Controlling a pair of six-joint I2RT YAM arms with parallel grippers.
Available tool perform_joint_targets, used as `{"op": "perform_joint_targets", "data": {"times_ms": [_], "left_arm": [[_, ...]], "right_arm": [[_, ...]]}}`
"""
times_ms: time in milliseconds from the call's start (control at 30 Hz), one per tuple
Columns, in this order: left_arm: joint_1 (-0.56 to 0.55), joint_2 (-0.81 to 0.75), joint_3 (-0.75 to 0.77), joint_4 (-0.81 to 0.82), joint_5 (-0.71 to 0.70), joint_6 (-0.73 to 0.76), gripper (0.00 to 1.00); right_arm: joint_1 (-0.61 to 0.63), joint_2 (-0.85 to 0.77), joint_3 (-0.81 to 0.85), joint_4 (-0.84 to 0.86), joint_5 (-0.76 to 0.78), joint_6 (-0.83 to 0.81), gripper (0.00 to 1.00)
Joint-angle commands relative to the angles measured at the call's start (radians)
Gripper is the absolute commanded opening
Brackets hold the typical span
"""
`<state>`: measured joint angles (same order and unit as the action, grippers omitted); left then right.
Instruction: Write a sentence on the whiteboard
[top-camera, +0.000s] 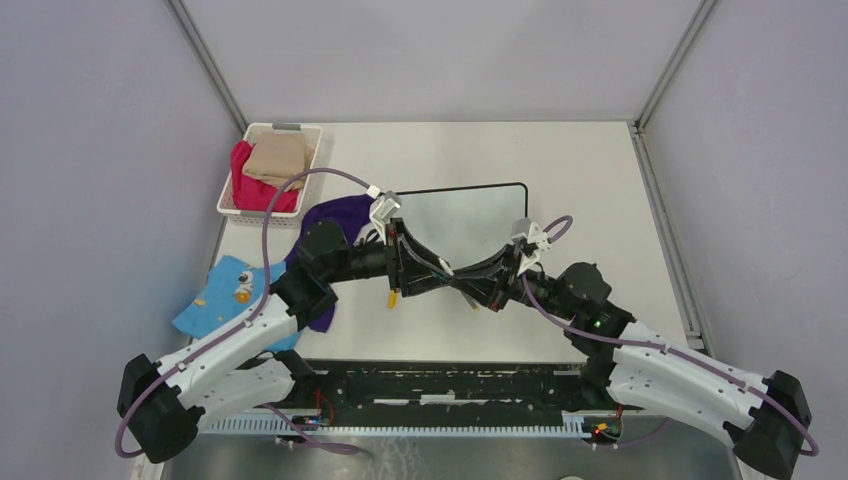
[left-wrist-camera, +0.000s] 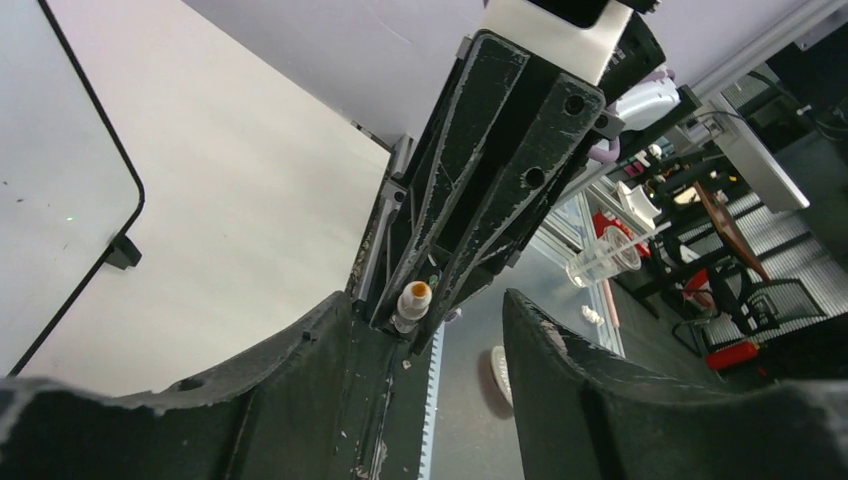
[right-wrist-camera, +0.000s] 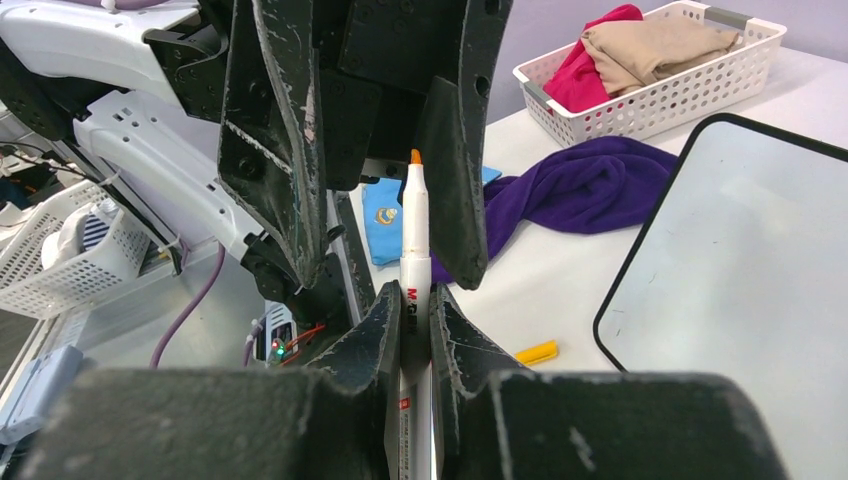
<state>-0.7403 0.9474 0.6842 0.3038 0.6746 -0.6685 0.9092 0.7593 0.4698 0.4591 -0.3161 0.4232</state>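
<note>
1. Right hand (right-wrist-camera: 413, 305) clamps an uncapped orange marker (right-wrist-camera: 415, 225)
2. Whiteboard (top-camera: 465, 215) lies blank on the surface (top-camera: 600, 200) below both hands: no sentence yet
3. Left hand (right-wrist-camera: 390, 265), jaws apart, flanks the marker tip: a handover, I judge; next needs a square, firm grip
4. Yellow cap (right-wrist-camera: 536, 352) lies loose

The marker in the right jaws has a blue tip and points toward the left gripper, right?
The marker has an orange tip, not blue, as the right wrist view shows; the right gripper does clamp it, pointing toward the left gripper.
</note>
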Motion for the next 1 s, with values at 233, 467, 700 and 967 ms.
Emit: {"op": "perform_joint_targets", "data": {"times_ms": [233,467,700,967], "left_arm": [[-0.014,0.008,0.071,0.07,0.055,-0.01,0.36],[-0.027,0.02,0.064,0.07,0.063,-0.009,0.1],[-0.033,-0.021,0.056,0.088,-0.04,-0.046,0.02],[-0.033,-0.128,0.03,0.239,-0.299,-0.179,0.02]], "right_arm": [[0.007,-0.009,0.038,0.038,-0.026,0.002,0.0],[0.008,-0.009,0.045,0.029,-0.034,0.0,0.0],[0.007,-0.062,0.042,0.05,-0.008,0.026,0.37],[0.007,-0.154,-0.003,0.181,0.158,0.141,0.67]]}}
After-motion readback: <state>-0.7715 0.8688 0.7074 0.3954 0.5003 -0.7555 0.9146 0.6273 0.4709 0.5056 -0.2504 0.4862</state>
